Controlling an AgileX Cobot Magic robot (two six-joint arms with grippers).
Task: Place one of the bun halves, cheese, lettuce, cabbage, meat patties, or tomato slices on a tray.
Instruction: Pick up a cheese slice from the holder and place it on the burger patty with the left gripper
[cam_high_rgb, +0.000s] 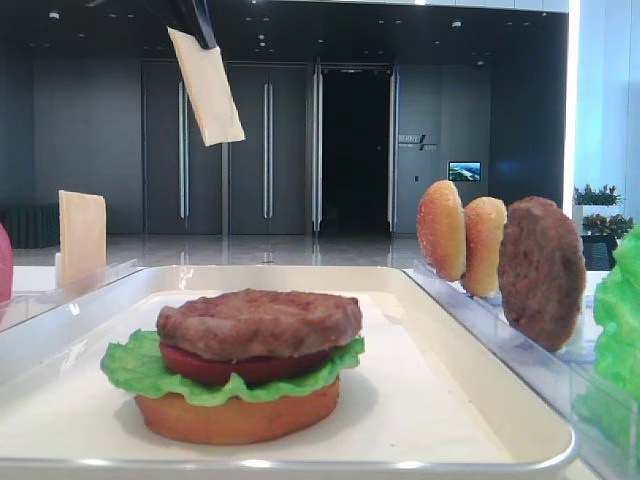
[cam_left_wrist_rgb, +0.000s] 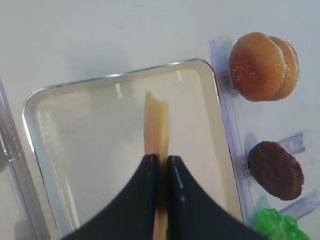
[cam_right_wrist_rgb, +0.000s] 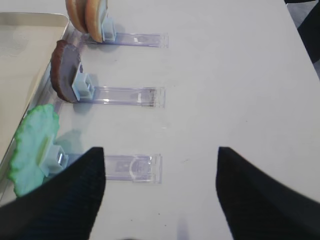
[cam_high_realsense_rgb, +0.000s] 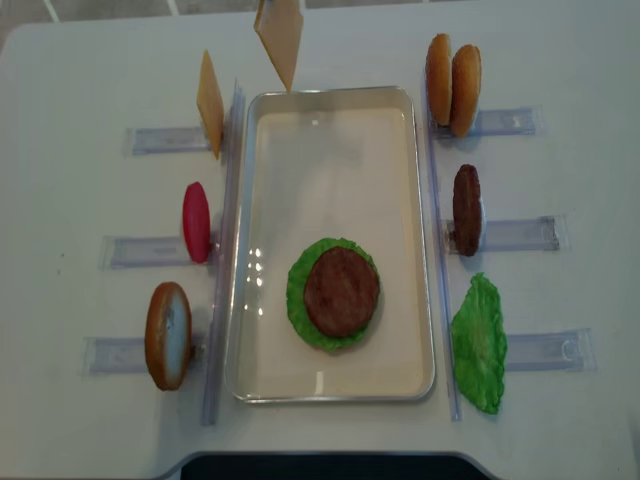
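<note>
Front view: cheese (cam_high_rgb: 206, 87) hanging high above tray (cam_high_rgb: 470, 350), not yet placed; stack on tray has bun, lettuce, tomato, patty (cam_high_rgb: 260, 322).
R wrist: right end effector (cam_right_wrist_rgb: 160, 190) spread apart, empty, beside tray.
L wrist: left end effector (cam_left_wrist_rgb: 162, 170) clamped on cheese over tray.
Overhead: cheese above tray's far edge; lowering + release left.

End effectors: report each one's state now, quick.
Left end effector: shut on the cheese, held above the tray.
Right end effector: open, holding nothing.

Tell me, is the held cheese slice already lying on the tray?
No. The cheese hangs from the shut left gripper, above the tray.
</note>
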